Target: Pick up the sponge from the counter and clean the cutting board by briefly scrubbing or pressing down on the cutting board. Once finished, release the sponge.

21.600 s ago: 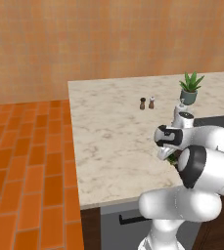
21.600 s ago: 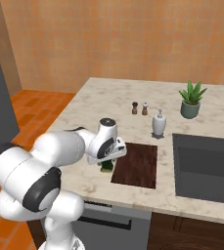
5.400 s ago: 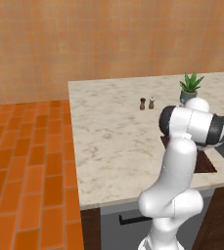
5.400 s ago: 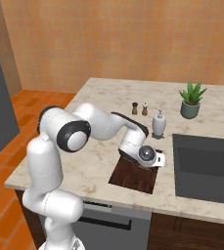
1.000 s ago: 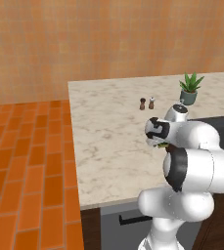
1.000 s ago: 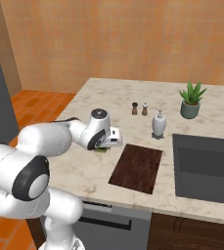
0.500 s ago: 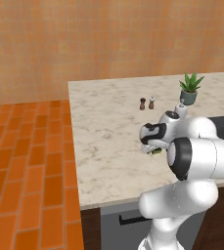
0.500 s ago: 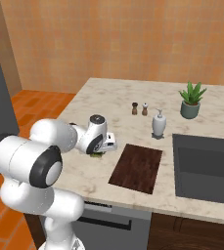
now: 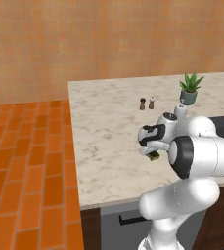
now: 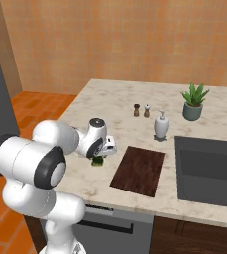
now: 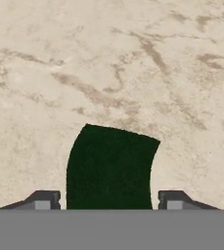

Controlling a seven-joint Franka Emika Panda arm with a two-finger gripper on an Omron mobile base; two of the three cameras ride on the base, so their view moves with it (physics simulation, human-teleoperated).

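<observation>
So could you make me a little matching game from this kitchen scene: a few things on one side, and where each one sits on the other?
Things:
1. sponge
2. cutting board
3. potted plant
4. soap bottle

Places:
A. far back on the counter, behind the sink
B. under the claw, on bare counter
C. lying flat just left of the sink
D. standing just beyond the board's far end

Pairs: 1-B, 2-C, 3-A, 4-D

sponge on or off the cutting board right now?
Off. The sponge lies on the counter, left of the cutting board with marble between them; the hand view shows marble all around the sponge.
</observation>
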